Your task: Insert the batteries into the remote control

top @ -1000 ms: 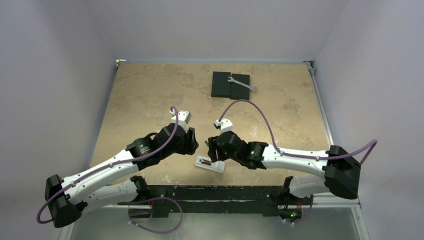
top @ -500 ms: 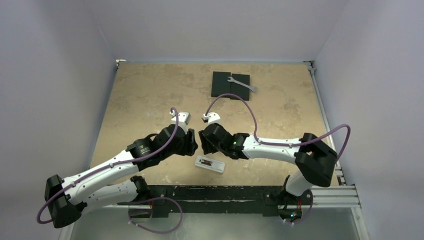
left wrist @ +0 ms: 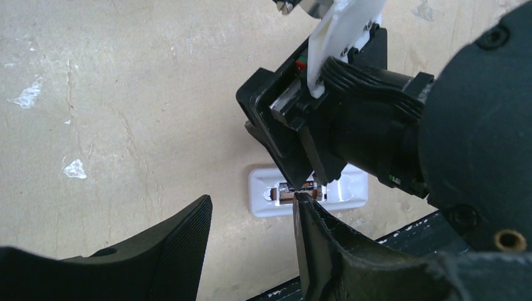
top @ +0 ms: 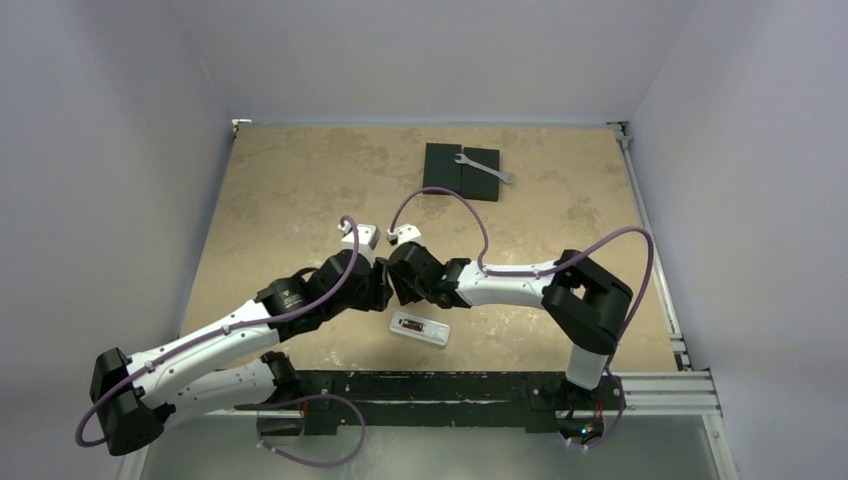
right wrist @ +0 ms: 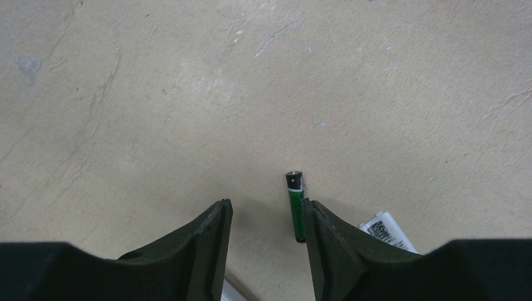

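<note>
soft even light, near edges blurred

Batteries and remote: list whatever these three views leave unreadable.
- Top view: the green battery is hidden under the right arm.
- Left wrist view: the right arm and a left finger cover half the remote control recess, so the second slot is unreadable.
- Right wrist view: the bottom edge cuts off the remote control. Whether the right finger touches the battery is unclear.

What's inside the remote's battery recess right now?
One battery lies in the recess of the remote control. The right arm's jaws cover part of the recess, so a second battery cannot be ruled out.
</note>
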Available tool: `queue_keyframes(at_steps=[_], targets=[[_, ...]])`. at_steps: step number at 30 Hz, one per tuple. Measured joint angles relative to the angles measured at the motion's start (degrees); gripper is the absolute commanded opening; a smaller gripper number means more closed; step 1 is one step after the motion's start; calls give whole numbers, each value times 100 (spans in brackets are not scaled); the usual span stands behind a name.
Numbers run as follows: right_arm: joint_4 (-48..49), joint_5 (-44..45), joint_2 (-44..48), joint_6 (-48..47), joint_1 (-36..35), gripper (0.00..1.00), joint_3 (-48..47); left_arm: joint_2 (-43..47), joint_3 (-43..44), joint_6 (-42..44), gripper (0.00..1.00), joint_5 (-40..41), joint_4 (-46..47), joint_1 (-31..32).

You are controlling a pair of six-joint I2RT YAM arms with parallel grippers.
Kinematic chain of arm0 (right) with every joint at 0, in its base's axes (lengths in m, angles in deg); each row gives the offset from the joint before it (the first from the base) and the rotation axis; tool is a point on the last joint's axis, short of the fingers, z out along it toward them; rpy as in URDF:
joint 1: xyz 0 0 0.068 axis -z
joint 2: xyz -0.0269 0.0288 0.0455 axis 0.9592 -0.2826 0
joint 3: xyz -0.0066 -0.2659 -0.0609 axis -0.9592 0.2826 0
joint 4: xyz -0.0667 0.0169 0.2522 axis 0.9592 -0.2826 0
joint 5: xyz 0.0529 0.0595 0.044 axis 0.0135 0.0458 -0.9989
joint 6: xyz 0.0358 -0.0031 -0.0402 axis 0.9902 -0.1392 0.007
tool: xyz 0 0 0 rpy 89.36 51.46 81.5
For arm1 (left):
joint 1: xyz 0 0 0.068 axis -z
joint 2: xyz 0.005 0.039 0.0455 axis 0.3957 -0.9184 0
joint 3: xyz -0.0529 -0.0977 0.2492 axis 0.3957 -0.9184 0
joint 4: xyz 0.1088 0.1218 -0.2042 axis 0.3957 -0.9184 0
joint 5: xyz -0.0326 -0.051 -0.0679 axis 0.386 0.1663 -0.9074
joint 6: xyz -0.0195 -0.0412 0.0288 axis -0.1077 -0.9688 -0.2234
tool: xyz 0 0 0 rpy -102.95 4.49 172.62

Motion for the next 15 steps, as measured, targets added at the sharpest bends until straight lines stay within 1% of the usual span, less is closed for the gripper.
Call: queue_keyframes(at_steps=[15], targets=[[76,15,-398,-232,107,51,-131,-109,0,-15,50,-17,7,-9]])
